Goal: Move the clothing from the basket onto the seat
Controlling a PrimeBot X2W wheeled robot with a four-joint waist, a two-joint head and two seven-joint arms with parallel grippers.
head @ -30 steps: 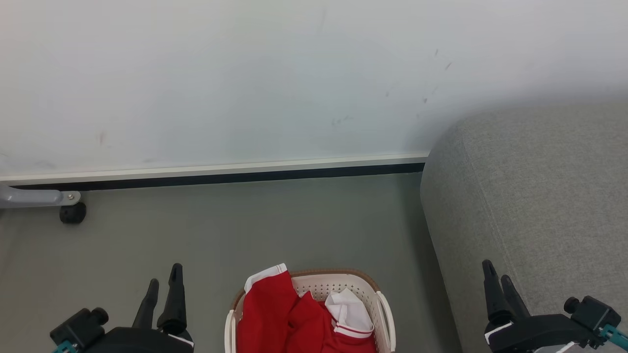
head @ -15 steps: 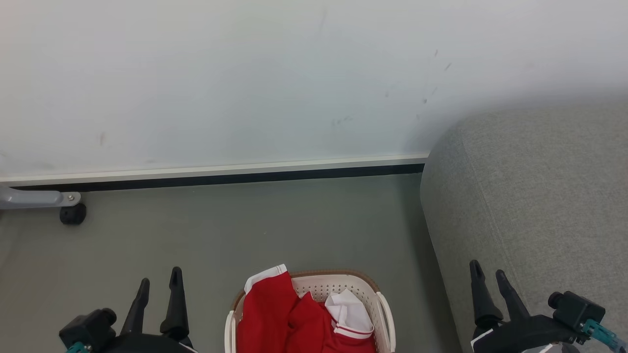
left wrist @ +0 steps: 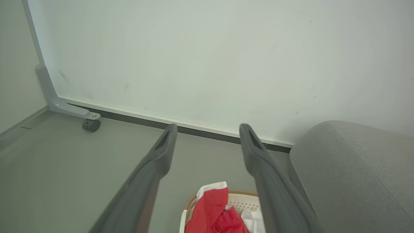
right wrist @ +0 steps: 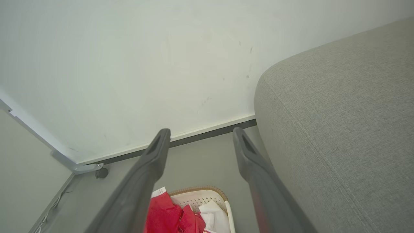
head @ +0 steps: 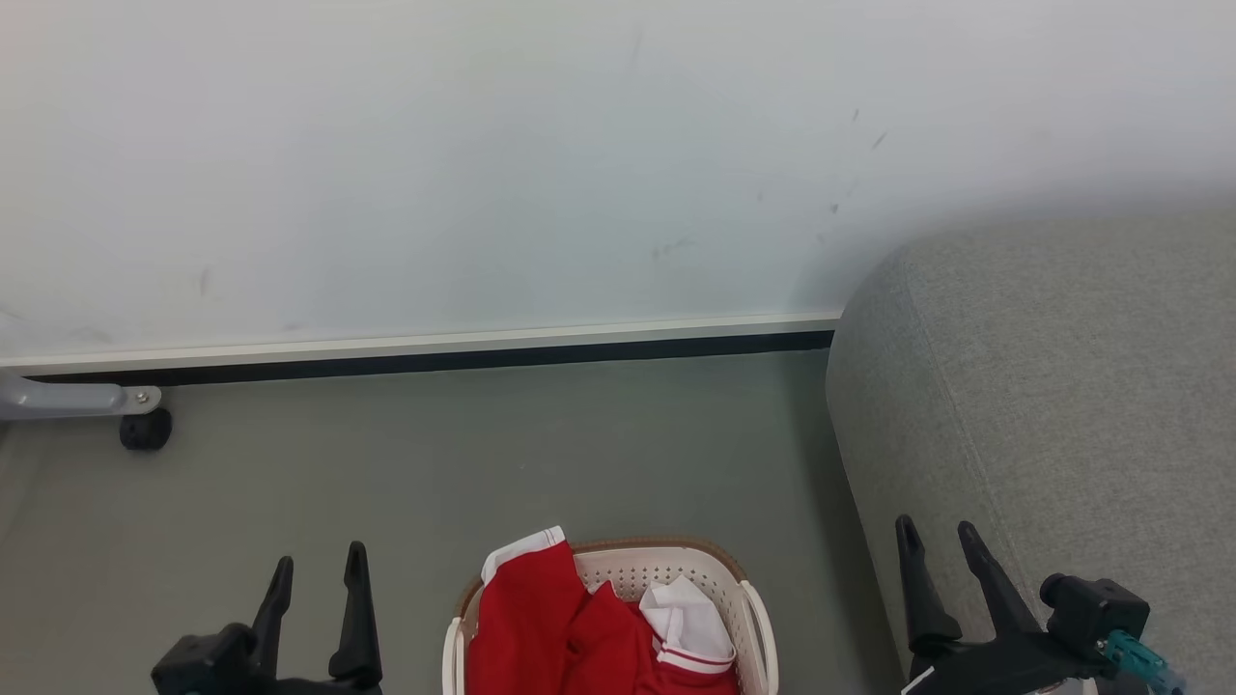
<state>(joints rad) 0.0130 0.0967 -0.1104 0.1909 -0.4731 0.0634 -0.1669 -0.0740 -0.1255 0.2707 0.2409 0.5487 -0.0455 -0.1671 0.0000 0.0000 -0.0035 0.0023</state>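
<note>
A: Eyes on the soft bright red sports clothing with white striped trim (head: 570, 632). It's all heaped inside the cream-white perforated plastic laundry basket with the brown woven-look rim (head: 666, 560), none of it on the seat that I can see.

B: Crumpled, too. One red fold climbs up and over the basket's far left rim, a white band along its edge, and a white patch of fabric lies bunched toward the basket's right side. Lettering, a tag? Can't make any out.

A: And the hardware?

B: The left gripper (head: 320, 553) hangs off to the basket's left, its two long dark fingers (head: 355, 608) spread apart with nothing between them. The right gripper (head: 935, 524) sits to the basket's right, just as wide and empty, in front of the large light grey fabric-upholstered sofa seat (head: 1062, 386) that rises just right of the basket.

A: What could bite from here?

B: That fold over the rim, I'd say. Pinch it and lift, and the cloth may catch, dragging or tipping the light basket on the grey floor (head: 579, 444). Take only a top layer and the rest probably slumps back in. The basket's near half is cut off in the head view, so a reach there goes in half blind.

A: Beyond the basket?

B: A pale wall (head: 483, 174), and far to the left a small black caster (head: 145, 430).
</note>
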